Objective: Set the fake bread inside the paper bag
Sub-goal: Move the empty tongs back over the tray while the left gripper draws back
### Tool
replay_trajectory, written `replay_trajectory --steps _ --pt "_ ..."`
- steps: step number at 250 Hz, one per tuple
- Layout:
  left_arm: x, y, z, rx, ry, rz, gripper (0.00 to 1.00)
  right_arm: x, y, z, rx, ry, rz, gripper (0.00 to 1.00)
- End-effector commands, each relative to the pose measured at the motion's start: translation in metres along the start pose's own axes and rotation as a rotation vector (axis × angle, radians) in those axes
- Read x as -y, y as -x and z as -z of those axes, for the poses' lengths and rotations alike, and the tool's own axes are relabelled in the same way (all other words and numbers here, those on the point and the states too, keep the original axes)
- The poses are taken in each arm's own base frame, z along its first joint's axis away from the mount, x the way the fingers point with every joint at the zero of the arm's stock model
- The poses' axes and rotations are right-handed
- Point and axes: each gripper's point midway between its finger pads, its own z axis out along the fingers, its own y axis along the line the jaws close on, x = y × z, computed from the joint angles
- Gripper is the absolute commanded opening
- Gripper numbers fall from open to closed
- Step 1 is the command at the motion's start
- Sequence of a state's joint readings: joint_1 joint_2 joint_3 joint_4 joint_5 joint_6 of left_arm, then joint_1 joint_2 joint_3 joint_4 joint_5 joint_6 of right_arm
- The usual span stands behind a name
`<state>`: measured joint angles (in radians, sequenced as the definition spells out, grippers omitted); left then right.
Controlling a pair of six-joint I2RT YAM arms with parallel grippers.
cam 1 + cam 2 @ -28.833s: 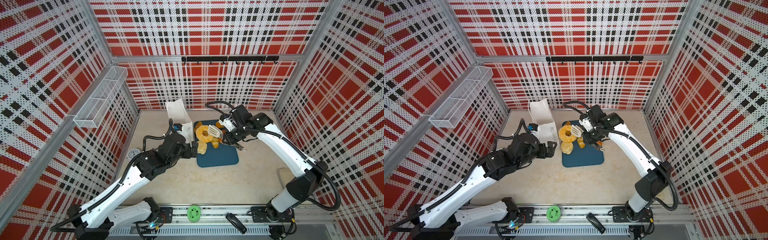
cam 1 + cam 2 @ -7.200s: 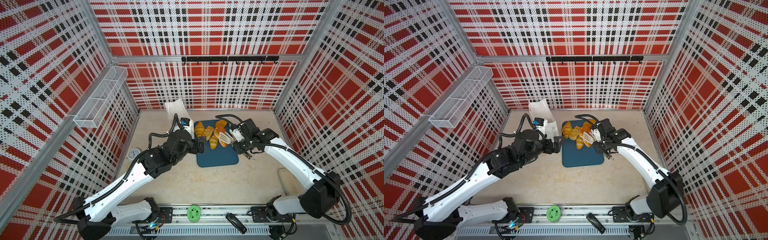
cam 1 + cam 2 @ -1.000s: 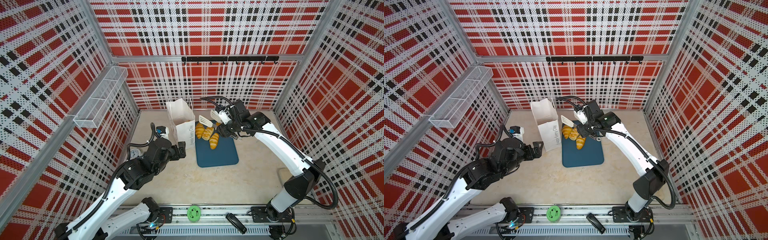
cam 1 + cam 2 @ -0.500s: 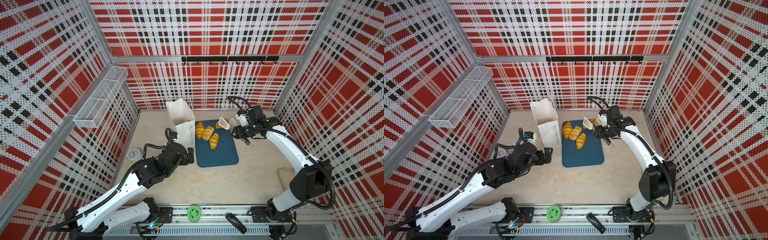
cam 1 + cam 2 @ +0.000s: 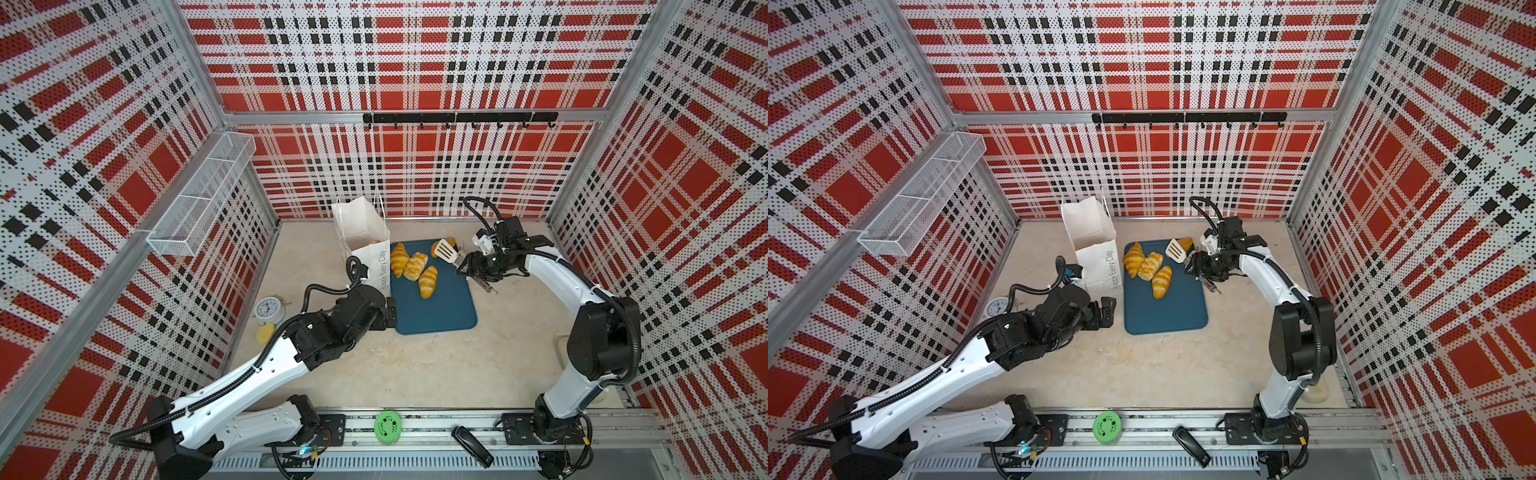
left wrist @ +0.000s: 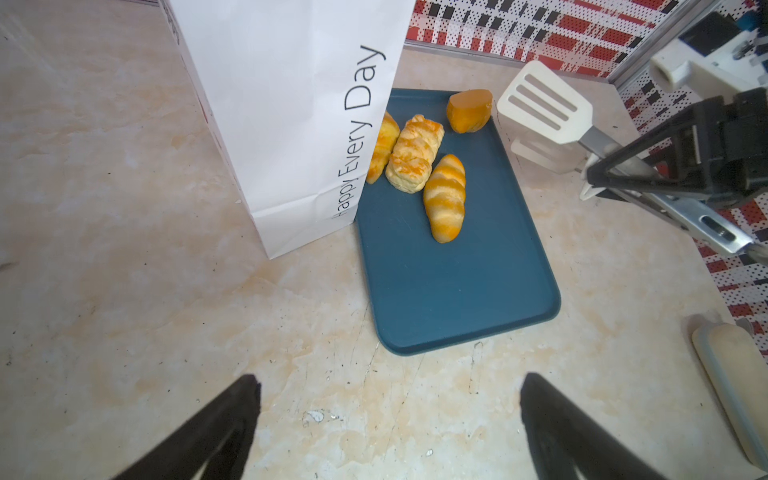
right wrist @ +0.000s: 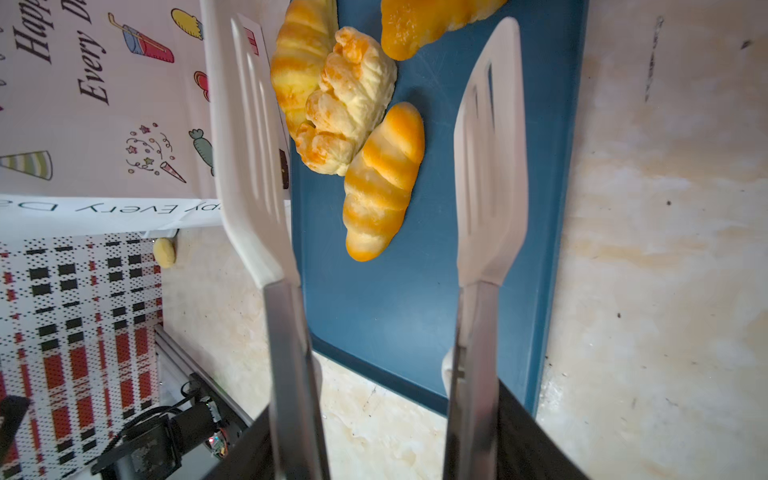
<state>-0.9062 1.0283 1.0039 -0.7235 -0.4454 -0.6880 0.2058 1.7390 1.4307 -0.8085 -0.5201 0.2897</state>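
**Tongs gripped and spread beside the tray; four breads lie outside the bag**

Right pincer (image 7: 382,453): clamped on the two metal arms of the tongs (image 7: 286,340). The white slotted blades stand apart and are clear of the bread.

- In a top view the upper blade partly covers the reddish-brown piece (image 5: 435,248). It is the bread nearest this pincer, at the tray corner beside the blades.
- Between the blades, in the wrist view, lie the striped loaf (image 7: 382,183), the flaky pastry (image 7: 349,99) and the croissant (image 7: 297,66). The three press together in a slanting row on the dark-teal tray (image 7: 415,316).
- All four are fake bread (image 5: 415,267) resting on the tray, none of it held.
- Beyond the bread, on the far side from this pincer, stands the paper bag (image 5: 365,245). It is upright with its mouth open, and its lettered side runs along the tray's long edge.
- The croissant sits right beside that side of the bag. Whether they touch cannot be told.

Left pincer (image 6: 388,415): fingers (image 6: 224,428) spread wide, gripping nothing, over bare worktop (image 6: 124,291).

- Directly ahead of it is the tray's near short edge.
- The bag's lower corner is ahead and toward one finger's side.
- The bread lies farther on, past the bare half of the tray.
- Behind this pincer, by the side wall, a small round clock (image 5: 269,309) sits on the worktop.
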Motion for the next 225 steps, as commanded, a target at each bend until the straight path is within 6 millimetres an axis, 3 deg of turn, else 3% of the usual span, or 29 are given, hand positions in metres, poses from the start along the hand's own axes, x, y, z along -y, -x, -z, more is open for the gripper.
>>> replay_trajectory --steps 1,172,225 --pt "0.003 0.000 -0.002 0.014 -0.008 -0.002 0.99 -0.010 0.018 -0.007 0.036 0.096 -0.032 0.64" --pt "-0.001 0.002 0.001 0.033 -0.002 0.006 0.99 -0.012 0.062 -0.046 0.072 0.269 -0.272 0.60" --pt "-0.003 0.002 0.002 0.037 0.000 0.009 0.99 -0.011 0.064 -0.055 0.054 0.310 -0.338 0.58"
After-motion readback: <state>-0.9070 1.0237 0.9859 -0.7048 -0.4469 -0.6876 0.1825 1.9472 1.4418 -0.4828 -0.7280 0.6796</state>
